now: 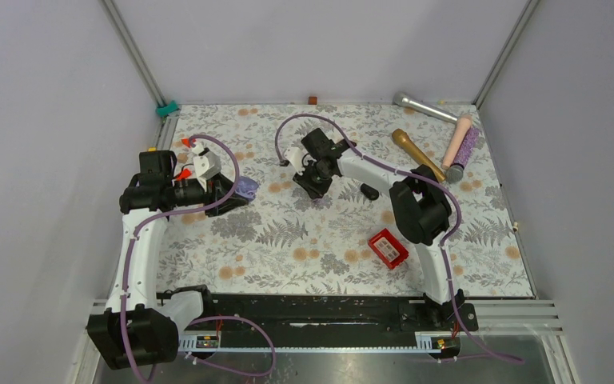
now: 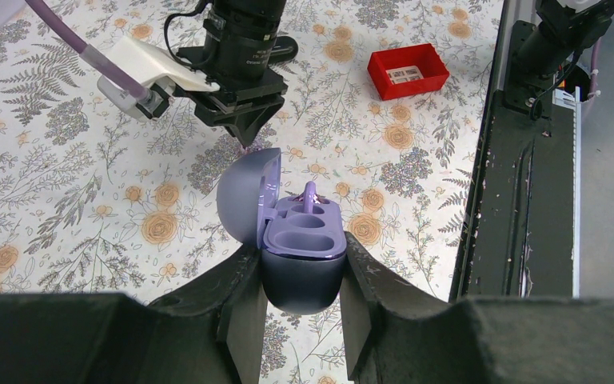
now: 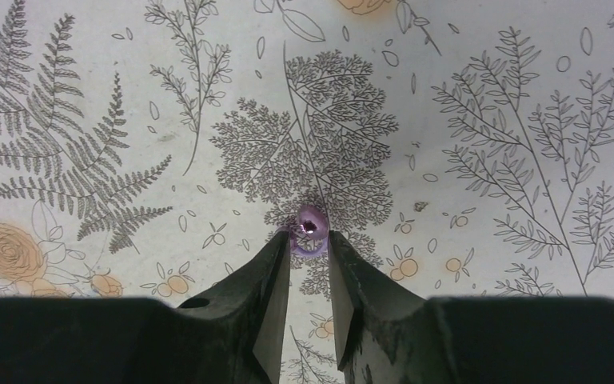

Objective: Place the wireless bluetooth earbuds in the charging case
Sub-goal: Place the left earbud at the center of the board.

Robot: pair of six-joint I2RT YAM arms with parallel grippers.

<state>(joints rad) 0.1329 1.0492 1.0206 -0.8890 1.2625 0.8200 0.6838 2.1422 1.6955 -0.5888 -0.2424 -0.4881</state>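
Observation:
My left gripper is shut on the dark lower shell of an open purple charging case, lid tilted back to the left. A pale purple earbud stands in the case's far slot; the two nearer slots look empty. In the top view the case is at the left of the mat. My right gripper is shut on a second pale purple earbud, pinched at the fingertips low over the floral mat. The right gripper points down just beyond the case. No black earbuds show.
A small black oval thing lies right of the right gripper. A red tray sits at the mid right and shows in the left wrist view. Four microphones, silver, gold, pink and glittery purple, lie at the back right.

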